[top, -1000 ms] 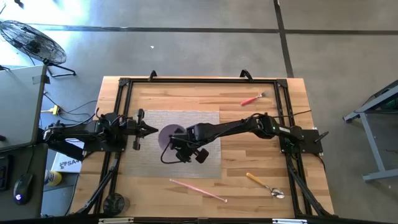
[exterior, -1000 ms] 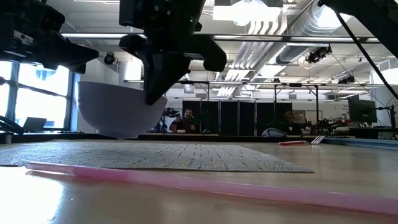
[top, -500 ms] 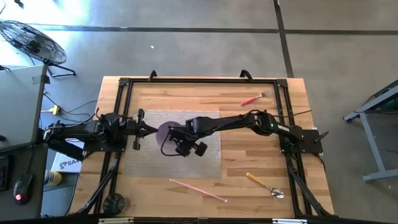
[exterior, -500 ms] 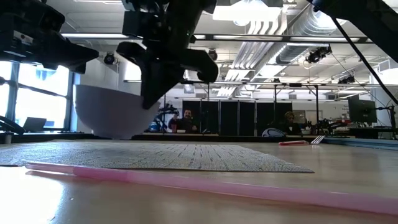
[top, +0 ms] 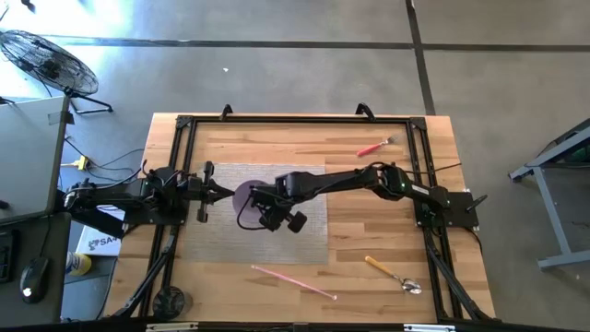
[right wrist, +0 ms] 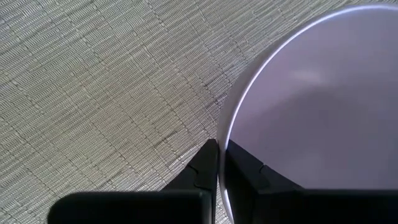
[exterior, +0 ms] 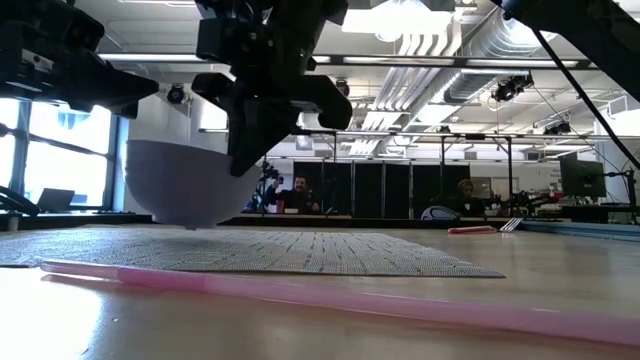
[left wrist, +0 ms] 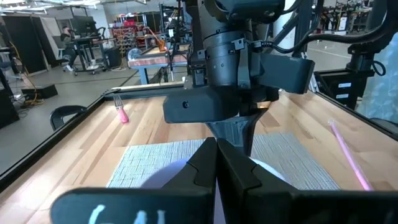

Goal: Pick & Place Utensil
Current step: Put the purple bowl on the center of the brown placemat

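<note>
1. I take the woven grey placemat [top: 263, 210] at the table's centre as my landmark. It lies flat on the wooden table [top: 387, 277].
2. The pale lilac bowl [top: 247, 197] is held in the air above the mat's middle. In the low view its rounded base [exterior: 185, 185] hangs clear of the mat.
3. The right gripper [top: 261, 203] reaches across the mat from the right and is at the bowl's right rim. In the right wrist view its two fingers [right wrist: 211, 168] pinch the bowl's thin rim [right wrist: 233, 118], one finger inside and one outside, nearly together.
4. The left gripper [top: 224, 193] hovers at the mat's left edge, just beside the bowl. In the left wrist view its fingers [left wrist: 214, 165] are pressed together, holding nothing.
5. Utensils, all off the mat: a long pink straw-like stick [top: 293, 281] lies just in front of the mat's near edge, running diagonally.
6. A spoon with a yellow handle [top: 392, 273] lies to the near right of the mat, well apart from it.
7. A fork with a red handle [top: 374, 146] lies to the far right of the mat, near the table's back rail.
8. In the low view I see a person [exterior: 297, 193] seated in the room far behind the table.
</note>
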### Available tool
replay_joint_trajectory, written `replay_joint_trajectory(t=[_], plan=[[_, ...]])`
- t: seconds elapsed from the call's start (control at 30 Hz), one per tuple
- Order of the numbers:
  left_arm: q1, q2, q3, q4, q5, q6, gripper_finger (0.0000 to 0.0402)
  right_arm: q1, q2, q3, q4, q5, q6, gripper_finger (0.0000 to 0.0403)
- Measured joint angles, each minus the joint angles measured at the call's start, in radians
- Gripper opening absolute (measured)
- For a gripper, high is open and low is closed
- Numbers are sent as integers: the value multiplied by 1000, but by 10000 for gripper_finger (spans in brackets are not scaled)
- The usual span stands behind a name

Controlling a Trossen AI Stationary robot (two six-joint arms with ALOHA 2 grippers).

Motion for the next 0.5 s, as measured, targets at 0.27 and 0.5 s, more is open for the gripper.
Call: replay_joint_trajectory(t=[0.27, 0.5], plan=[[0, 0, 0, 0, 0, 0, 1, 0, 0, 0, 0, 3, 126, 15], [0, 0, 0, 0, 0, 0, 1, 3, 0, 0, 0, 1, 137, 16]])
